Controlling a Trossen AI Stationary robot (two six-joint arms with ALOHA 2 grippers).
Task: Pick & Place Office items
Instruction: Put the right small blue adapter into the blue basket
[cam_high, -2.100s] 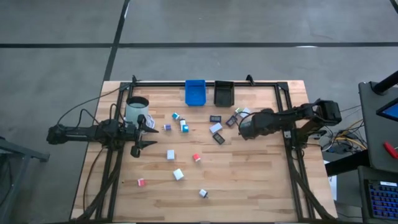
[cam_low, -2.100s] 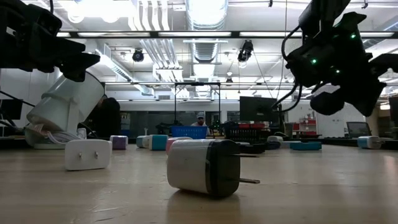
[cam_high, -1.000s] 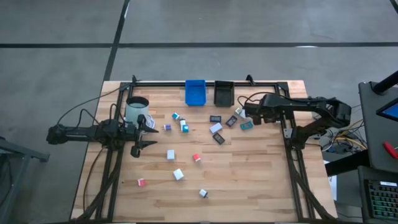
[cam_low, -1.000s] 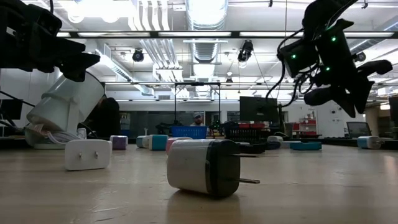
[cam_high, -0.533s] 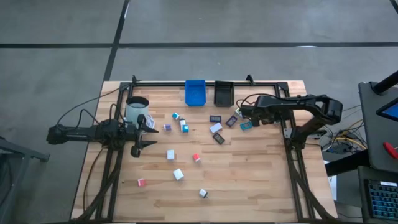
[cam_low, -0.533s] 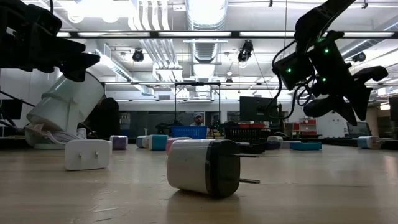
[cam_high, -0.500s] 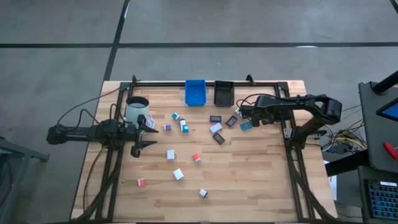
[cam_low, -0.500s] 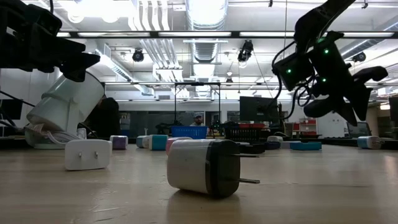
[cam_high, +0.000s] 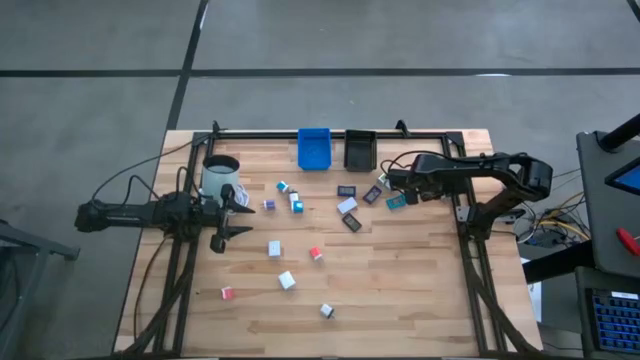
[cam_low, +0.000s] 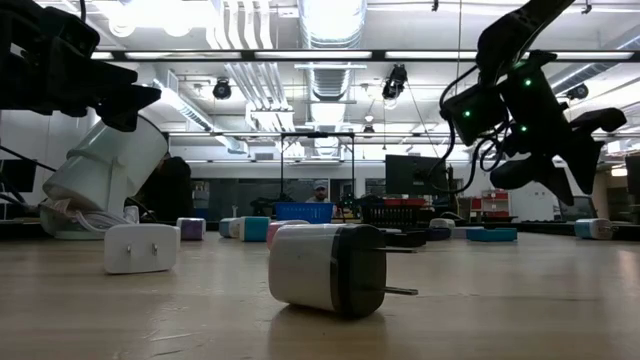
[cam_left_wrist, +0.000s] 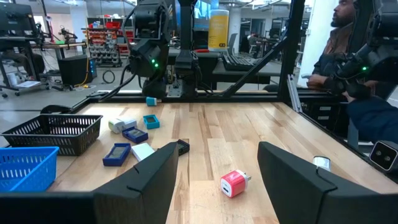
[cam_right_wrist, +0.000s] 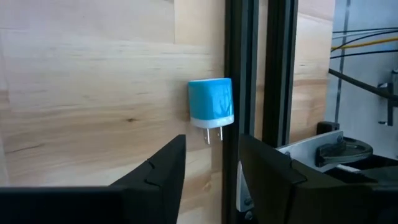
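Right jaws (cam_right_wrist: 208, 165) slightly parted and empty above the blue charger (cam_right_wrist: 211, 102); left jaws (cam_left_wrist: 214, 180) spread wide, empty.

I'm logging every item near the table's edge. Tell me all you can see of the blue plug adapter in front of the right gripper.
The blue plug adapter is a small rounded block, glossy blue plastic with a white band at one end, from which two thin metal prongs stick out. It lies on the light wooden table, hard against the black frame rail. The right gripper has its fingers parted just short of it, not touching; nothing else touches it.
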